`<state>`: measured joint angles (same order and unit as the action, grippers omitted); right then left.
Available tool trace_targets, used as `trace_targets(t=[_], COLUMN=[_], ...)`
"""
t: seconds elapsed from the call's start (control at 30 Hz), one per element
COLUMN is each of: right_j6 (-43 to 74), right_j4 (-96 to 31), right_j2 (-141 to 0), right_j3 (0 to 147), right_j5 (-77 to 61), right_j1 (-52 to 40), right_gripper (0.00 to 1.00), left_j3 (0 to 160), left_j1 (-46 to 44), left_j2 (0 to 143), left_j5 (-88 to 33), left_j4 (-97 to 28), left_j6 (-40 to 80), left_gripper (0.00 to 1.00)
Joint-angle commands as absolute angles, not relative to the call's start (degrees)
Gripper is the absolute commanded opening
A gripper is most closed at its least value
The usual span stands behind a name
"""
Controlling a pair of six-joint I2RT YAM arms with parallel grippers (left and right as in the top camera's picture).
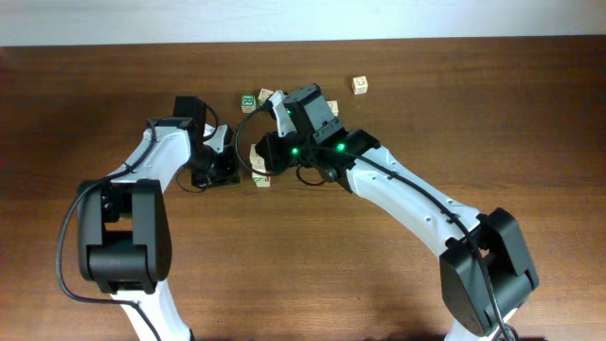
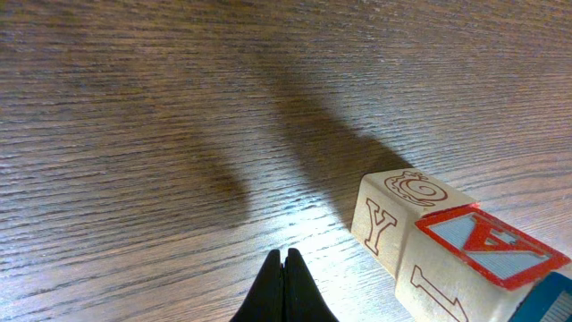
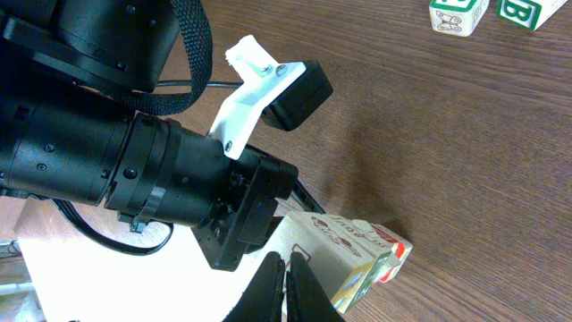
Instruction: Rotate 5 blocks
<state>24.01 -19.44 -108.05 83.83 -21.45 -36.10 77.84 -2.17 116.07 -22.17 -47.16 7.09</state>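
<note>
Blocks (image 1: 262,179): clustered mid-table on the far half of the wooden table (image 1: 530,123), between and under the two wrists. In the overhead view a green-marked block (image 1: 248,100) sits at the far edge of the cluster with a pale one close beside it (touching or not, cannot tell). A lone block (image 1: 360,85) stands apart to the right.

Left gripper (image 2: 284,261): jaws pressed together, nothing between them, tips low over bare wood. A tan block (image 2: 382,219), with a Y on its side and a spiral on top, lies just right of the tips, clear of them. Touching it is a red-framed block (image 2: 487,255), letter A up. A blue corner (image 2: 559,300) shows at the frame edge.

Right gripper (image 3: 288,264): jaws closed, empty. Just right of its tips is a pale block (image 3: 353,246), red marks on top, green along its near edge. The left arm's black wrist (image 3: 116,170) fills the left of that view. A green-printed cube (image 3: 458,12) and a second one (image 3: 525,11) sit side by side at upper right, well apart from the fingers.
</note>
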Motion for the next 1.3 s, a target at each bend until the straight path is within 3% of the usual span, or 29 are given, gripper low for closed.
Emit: trace_targets(t=[0.0,0.33,0.6,0.73,0.77,0.8,0.83,0.97,1.27], right_j6=[24.1,21.9,13.3,12.2,12.2,12.2,12.2,12.3,12.4], right_j4=[-20.5,-25.8,-46.5,-56.1,-59.7,-62.8,-65.3,-73.8,-81.7], right_j2=[-109.1,-108.9,-100.5,-92.1,-89.0,-86.1,-83.4,-72.1,-51.7], right_j3=[86.0,93.2,106.4,107.3,107.3,107.3,107.3,107.3,107.3], right_j5=[-20.5,-20.5,-17.0,-12.9,-10.7,-8.2,-6.2,-3.8,-4.0], right_j1=[-35.5,-35.4,-30.5,-27.5,-26.8,-26.4,-26.4,-26.2,-26.2], right_gripper=[0.06,0.06,0.11,0.26,0.27,0.32,0.37,1.00,0.98], left_j3=[78.8,80.9,96.7,97.1,97.1,97.1,97.1,97.1,97.1], left_j1=[-2.1,-1.9,2.3,2.3,2.3,2.3,2.3,2.3,2.3], left_j2=[116.4,115.9,100.8,90.7,88.8,87.1,85.9,84.6,84.6], left_j5=[-23.1,-22.9,-15.0,-15.0,-15.0,-15.0,-15.0,-15.0,-15.0], left_j4=[-47.2,-47.2,-63.3,-66.6,-68.5,-70.7,-72.7,-76.2,-76.2], left_j6=[6.0,4.2,0.8,0.1,0.1,0.2,0.1,0.1,0.1], left_gripper=[0.00,0.00,0.00,0.36,0.71,0.97,0.99,0.99,0.99])
